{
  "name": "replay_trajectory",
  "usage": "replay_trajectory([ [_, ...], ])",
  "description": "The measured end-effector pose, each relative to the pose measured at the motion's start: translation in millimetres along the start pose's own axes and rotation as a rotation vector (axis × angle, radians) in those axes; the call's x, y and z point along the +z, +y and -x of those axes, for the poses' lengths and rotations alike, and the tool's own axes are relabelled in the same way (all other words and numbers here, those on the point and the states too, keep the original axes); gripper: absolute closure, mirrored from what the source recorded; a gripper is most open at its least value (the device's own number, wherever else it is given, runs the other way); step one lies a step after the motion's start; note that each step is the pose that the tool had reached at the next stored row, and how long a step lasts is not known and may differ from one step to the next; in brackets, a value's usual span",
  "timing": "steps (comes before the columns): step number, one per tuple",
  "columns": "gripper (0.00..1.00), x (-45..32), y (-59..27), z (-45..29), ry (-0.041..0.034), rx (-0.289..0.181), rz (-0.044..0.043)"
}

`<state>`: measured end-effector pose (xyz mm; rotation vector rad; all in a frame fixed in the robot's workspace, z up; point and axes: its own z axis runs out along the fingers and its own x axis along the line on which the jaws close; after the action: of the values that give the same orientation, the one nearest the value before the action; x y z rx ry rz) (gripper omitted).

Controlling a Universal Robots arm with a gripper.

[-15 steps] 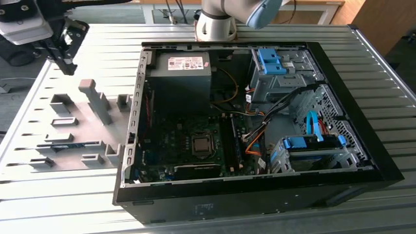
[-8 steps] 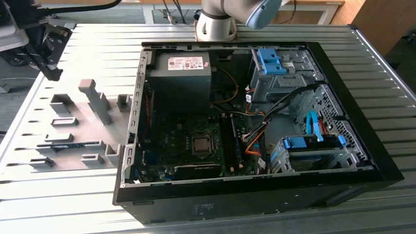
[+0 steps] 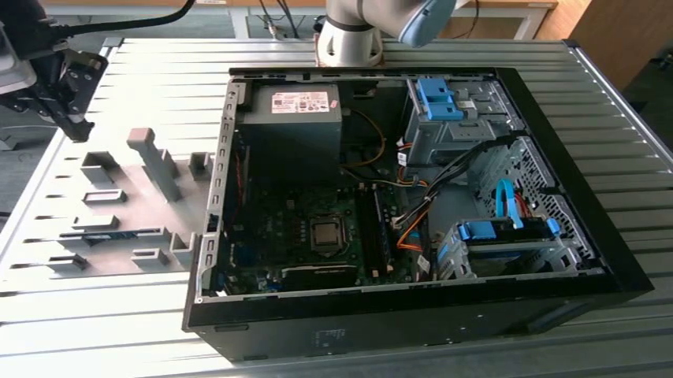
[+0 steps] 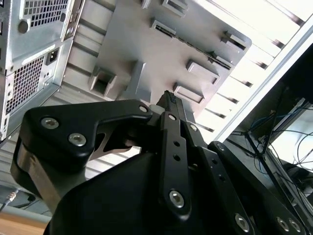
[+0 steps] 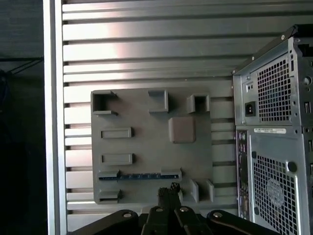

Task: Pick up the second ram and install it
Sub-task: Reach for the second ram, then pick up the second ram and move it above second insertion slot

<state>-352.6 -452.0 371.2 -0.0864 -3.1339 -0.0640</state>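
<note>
Hovering near the grey fixture plate (image 5: 146, 147), my gripper (image 5: 168, 188) is pinched shut, holding nothing. The second ram (image 5: 139, 176) sits edge-up between two holders (image 5: 108, 174) near the plate's edge, I judge so its top is free for pinching

exterior view: high, oblique | both wrist views: share grey fixture plate (image 5: 142, 117) (image 4: 132, 39)

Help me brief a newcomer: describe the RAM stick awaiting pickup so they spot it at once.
Beside the open computer case on the slatted table lies a grey fixture plate studded with blocks. Near one edge, the second ram sits edge-up between two low blocks. It is a thin blue-green strip, the plate's one coloured piece.
</note>
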Motion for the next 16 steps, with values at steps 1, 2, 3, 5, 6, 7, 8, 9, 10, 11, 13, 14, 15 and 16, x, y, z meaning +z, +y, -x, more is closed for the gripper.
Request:
replay_trajectory([
  [1,0.90,0.3,-0.4,-1.3,0.0003,-0.004,-0.0001],
  [2,0.90,0.6,-0.9,-3.9,0.0004,-0.005,-0.0002],
  [3,0.90,1.0,-1.2,-6.9,0.0003,-0.005,-0.0001],
  [5,0.90,1.4,-1.8,-12.7,0.0003,-0.005,-0.0002],
  [6,0.90,1.5,-2.0,-14.7,0.0003,-0.005,-0.0001],
  [7,0.90,1.6,-2.2,-16.0,0.0003,-0.005,-0.0002],
  [8,0.90,1.6,-2.2,-16.2,0.0003,-0.005,-0.0001],
  [9,0.90,1.6,-2.2,-16.2,0.0003,-0.005,-0.0001],
  [10,0.90,1.6,-2.2,-16.2,0.0003,-0.005,-0.0001],
  [11,0.90,1.6,-2.2,-16.7,0.0003,-0.005,-0.0001],
  [13,0.90,1.6,-2.3,-17.0,0.0003,-0.005,-0.0001],
  [14,0.90,1.6,-2.3,-17.0,0.0003,-0.005,-0.0001],
  [15,0.90,1.6,-2.3,-17.1,0.0003,-0.005,-0.0001],
  [16,0.90,1.6,-2.3,-17.1,0.0003,-0.005,-0.0001],
])
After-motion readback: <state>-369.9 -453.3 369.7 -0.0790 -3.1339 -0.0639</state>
